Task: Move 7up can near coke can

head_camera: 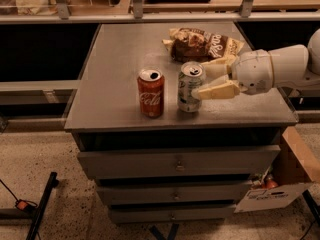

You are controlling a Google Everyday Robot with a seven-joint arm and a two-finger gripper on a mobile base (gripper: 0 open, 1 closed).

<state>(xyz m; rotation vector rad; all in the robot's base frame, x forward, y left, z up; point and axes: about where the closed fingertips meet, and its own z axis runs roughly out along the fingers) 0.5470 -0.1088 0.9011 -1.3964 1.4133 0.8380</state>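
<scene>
Gripper opening at the 7up can. Coke can stood just beyond, not touching. Chip bag lay behind the gripper.

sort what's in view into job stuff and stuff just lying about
Job: 7up can, coke can beside it, tool at the 7up can's side.
Lying about: snack bag at the back of the drawer cabinet, cardboard box on the floor.
</scene>
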